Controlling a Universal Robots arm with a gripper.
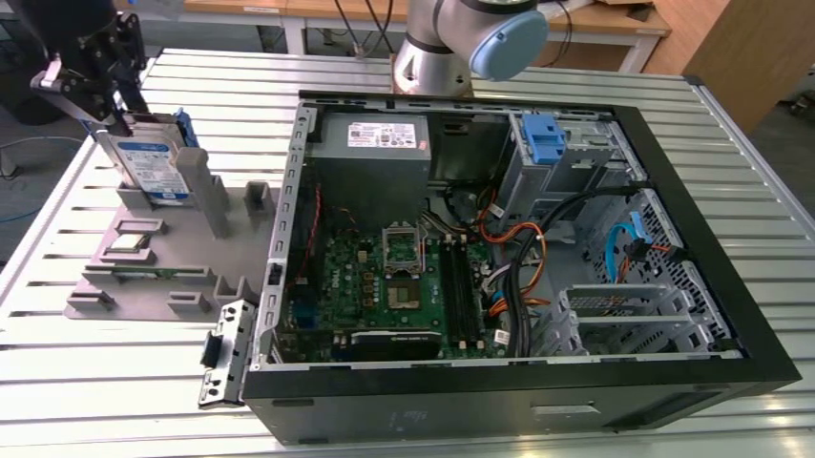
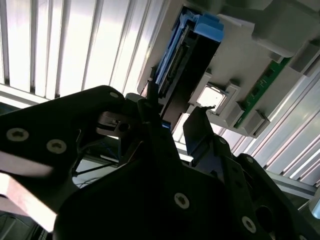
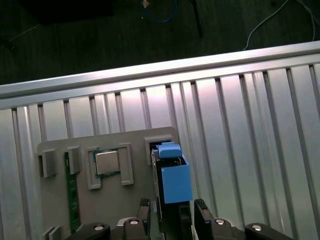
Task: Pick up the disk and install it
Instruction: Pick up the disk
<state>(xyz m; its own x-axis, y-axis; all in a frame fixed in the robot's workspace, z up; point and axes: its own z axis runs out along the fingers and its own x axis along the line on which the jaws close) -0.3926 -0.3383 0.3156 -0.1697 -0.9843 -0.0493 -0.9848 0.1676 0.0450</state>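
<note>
Disk stands on edge in a slot of the grey holder, on the slatted metal worktop, at the exterior view's left. It is well apart from the open computer case, which lies toward that view's right. Label side faces the camera, and the blue bracket shows along the top and rear edge. Gripper hangs directly over the disk's upper end. In the first wrist view the disk is seen edge-on, blue bracket uppermost, with the gripper lined up on it. The jaws are parted narrowly, one on each flat face of the disk. A thin dark gap shows on at least one side. Cannot tell whether either one touches. In the second wrist view the disk runs away from the gripper, and the two black fingers straddle its near end. Disk is upright and seated in the holder, not lifted. On the same holder, beside the disk, a processor chip lies flat in a square pocket and a green memory stick lies in a long groove. Inside the case, a grey metal box sits at the back, with a blue latch piece near it. The arm has its base just behind the case.
</note>
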